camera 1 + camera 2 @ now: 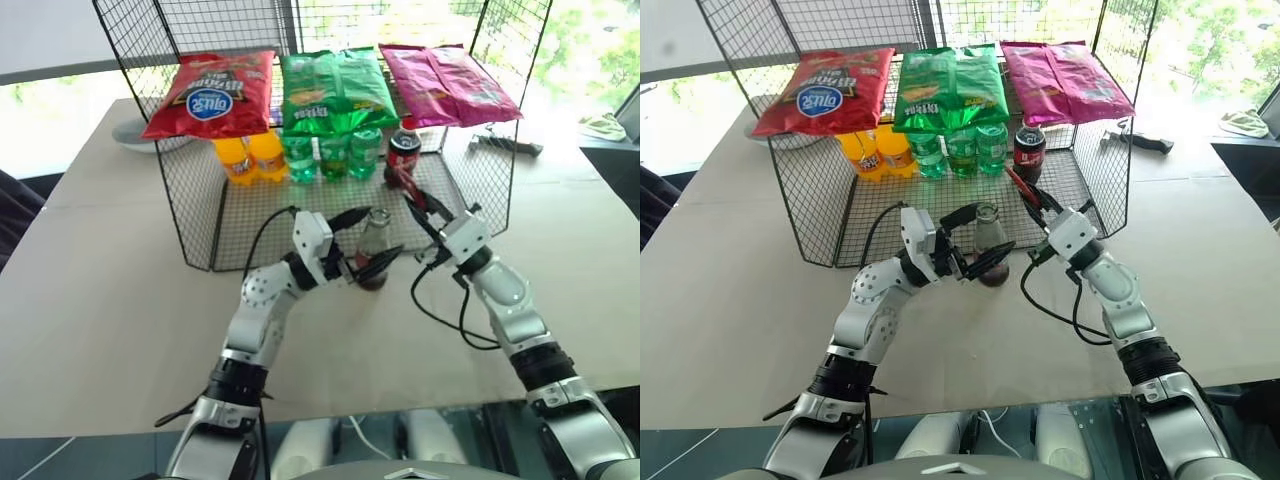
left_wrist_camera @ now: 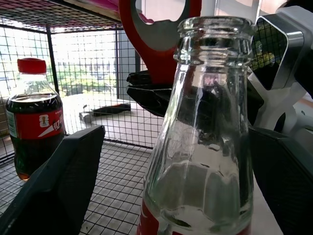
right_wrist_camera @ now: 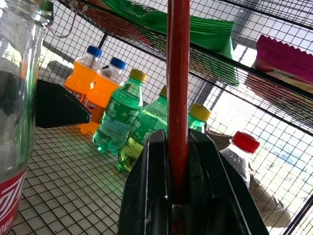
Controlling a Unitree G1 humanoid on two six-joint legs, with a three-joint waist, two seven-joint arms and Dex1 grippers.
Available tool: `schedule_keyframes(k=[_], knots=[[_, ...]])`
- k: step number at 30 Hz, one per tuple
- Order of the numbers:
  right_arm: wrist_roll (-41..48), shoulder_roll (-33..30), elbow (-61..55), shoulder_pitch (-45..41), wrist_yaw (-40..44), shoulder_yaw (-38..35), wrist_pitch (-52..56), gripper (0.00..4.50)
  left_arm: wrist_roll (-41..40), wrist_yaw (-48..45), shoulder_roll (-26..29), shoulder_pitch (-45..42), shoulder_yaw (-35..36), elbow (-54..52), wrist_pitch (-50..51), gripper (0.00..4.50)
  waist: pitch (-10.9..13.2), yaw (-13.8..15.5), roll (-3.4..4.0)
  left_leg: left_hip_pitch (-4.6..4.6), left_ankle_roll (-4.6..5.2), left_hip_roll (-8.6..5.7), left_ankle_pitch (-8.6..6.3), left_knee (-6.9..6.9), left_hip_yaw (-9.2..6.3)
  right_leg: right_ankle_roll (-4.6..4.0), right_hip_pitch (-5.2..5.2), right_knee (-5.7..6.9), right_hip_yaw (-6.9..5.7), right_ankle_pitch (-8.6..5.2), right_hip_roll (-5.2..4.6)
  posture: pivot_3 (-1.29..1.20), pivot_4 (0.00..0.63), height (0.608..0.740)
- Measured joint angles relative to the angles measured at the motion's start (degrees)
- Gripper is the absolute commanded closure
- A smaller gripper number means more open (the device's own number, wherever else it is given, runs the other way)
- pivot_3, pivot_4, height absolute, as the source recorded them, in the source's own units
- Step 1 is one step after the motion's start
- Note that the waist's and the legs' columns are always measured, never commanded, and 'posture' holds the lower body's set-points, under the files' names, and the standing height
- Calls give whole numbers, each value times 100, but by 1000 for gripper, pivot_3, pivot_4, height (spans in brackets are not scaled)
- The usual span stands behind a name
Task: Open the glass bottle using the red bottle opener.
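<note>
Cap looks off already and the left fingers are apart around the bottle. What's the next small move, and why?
Probably draw the left gripper straight back from the glass bottle. Its mouth is bare, no cap on it, and the fingers stand open either side of the glass. The right gripper is shut on the red bottle opener, held just beyond the bottle, so prying looks finished.

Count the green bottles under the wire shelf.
3. The green bottles stand in a row beneath the green chip bag: left, middle, right. More may hide behind them.
</note>
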Motion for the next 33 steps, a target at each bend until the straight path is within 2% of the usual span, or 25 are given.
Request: schedule_keyframes(k=[6, 12, 20, 23, 24, 25, 30, 31, 32, 33], knots=[[166, 14, -228, 315, 139, -128, 277, 4500, -114, -184, 255, 247, -2, -263, 215, 42, 1, -4, 1, -8, 0, 1, 0, -6, 1, 0, -12, -1, 3, 0, -2, 0, 150, 740], [611, 3, -839, 836, 317, -376, 1086, 4500, -142, -272, 608, 541, 50, -700, 458, 42, 1, 4, 1, -19, 0, 1, 0, -6, 0, 0, -21, -1, 2, 0, -8, 0, 150, 740], [1804, 11, -2196, 2067, 493, -597, 2998, 4500, -350, -121, 989, 1197, 326, -1338, 726, 42, 2, 13, 3, -25, 0, 4, -1, -12, -3, -1, -26, -5, 2, 0, -29, 0, 150, 740], [2173, -273, -2679, 2590, 694, -706, 3688, 4500, -326, 18, 1167, 1634, 513, -1487, 737, 42, 3, 18, 5, -27, 2, 2, -2, -12, -2, -1, -26, -9, 0, 0, -33, 0, 150, 740], [2230, -361, -2775, 2751, 758, -747, 3833, 3625, -297, 103, 1206, 1762, 592, -1517, 734, 0, 3, 22, 5, -27, 6, 2, -5, -12, -4, 0, -25, -9, -2, 0, -34, 0, 150, 740], [2271, -393, -2823, 2856, 797, -783, 3940, 3399, -277, 169, 1214, 1858, 661, -1548, 730, 0, 3, 24, 5, -27, 16, 2, -11, -12, -6, 0, -25, -9, -3, 0, -34, 0, 150, 740], [2372, -482, -3038, 3166, 908, -974, 4231, 1370, -98, 589, 1195, 2258, 831, -1802, 597, 0, 3, 34, 6, -22, 24, 1, -16, -12, -8, 1, -21, -8, -8, 0, -37, 0, 150, 740], [2372, -488, -3116, 3316, 929, -1075, 4248, 640, 69, 969, 1090, 2370, 1126, -1763, 422, 0, 4, 46, 5, -23, 23, 2, -16, -12, -15, 1, -22, -8, -12, 0, -36, 0, 150, 740], [2368, -492, -3116, 3351, 928, -1113, 4257, 478, 126, 1092, 1094, 2374, 1243, -1724, 377, 0, 4, 48, 4, -23, 23, 2, -16, -12, -18, 1, -22, -8, -13, 0, -35, 0, 150, 740], [2353, -508, -3117, 3377, 928, -1143, 4270, 65, 196, 1224, 1092, 2378, 1382, -1657, 281, 0, 4, 49, 5, -23, 23, 2, -16, -13, -17, 1, -22, -8, -15, 0, -35, 0, 150, 740]])
